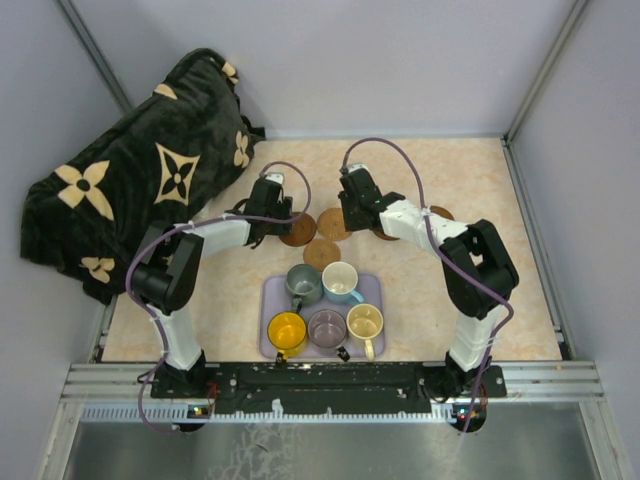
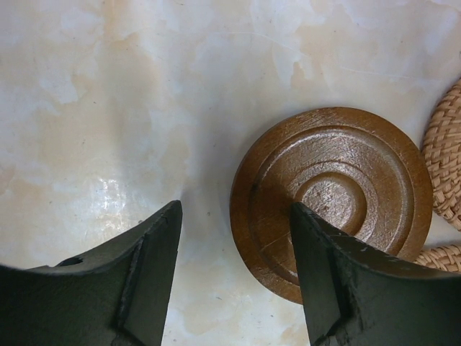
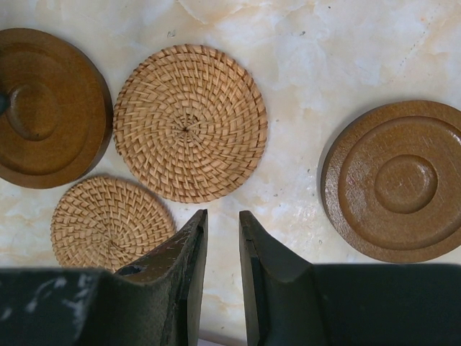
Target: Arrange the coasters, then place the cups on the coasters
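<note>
Black blanket rear-left, cups crowding tray

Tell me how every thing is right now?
Cups: five, upright on the tray, none on a coaster.
Tray: flat on the table, full.
Coasters: flat on the table, bare.
Left tool: open, one finger over a wood coaster.
Right tool: slightly open, empty, above the coasters.
Blanket: bunched up, far left.
</note>
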Available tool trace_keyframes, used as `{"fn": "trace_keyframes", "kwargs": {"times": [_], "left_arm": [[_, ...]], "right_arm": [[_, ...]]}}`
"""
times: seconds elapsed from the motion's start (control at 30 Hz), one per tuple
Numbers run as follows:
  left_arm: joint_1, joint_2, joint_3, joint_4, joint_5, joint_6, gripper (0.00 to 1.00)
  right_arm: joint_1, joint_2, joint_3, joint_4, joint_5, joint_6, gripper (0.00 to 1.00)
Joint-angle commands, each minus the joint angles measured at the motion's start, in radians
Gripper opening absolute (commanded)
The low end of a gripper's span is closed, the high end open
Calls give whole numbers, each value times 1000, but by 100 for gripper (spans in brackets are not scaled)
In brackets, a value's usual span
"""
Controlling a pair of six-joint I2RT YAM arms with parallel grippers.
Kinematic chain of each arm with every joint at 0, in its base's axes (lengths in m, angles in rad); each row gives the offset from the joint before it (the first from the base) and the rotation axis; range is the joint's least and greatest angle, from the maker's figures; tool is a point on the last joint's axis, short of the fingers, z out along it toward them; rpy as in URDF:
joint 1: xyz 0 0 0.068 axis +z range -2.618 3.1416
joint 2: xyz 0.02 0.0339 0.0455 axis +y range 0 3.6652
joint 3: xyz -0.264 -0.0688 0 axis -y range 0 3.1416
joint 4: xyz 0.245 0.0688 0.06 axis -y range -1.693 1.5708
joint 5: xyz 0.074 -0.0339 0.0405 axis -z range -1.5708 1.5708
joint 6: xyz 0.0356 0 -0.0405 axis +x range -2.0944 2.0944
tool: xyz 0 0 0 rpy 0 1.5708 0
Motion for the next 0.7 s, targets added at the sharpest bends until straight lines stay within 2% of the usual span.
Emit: {"fn": "trace_keyframes", "kwargs": {"times": [0.0,0.1,0.4,0.67], "left_arm": [[8,35,5,-89,-86,-12,65],[35,24,1,-122,-114,-36,60],[187,-49,-40,-162,-75,-97,54],[213,-63,-48,-184,-87,-96,54]], "right_arm": [[5,19,60,26,-4,-18,26],[5,48,88,21,-33,-25,26],[8,92,101,17,-144,-26,25],[60,43,24,-4,-158,-60,26]]}}
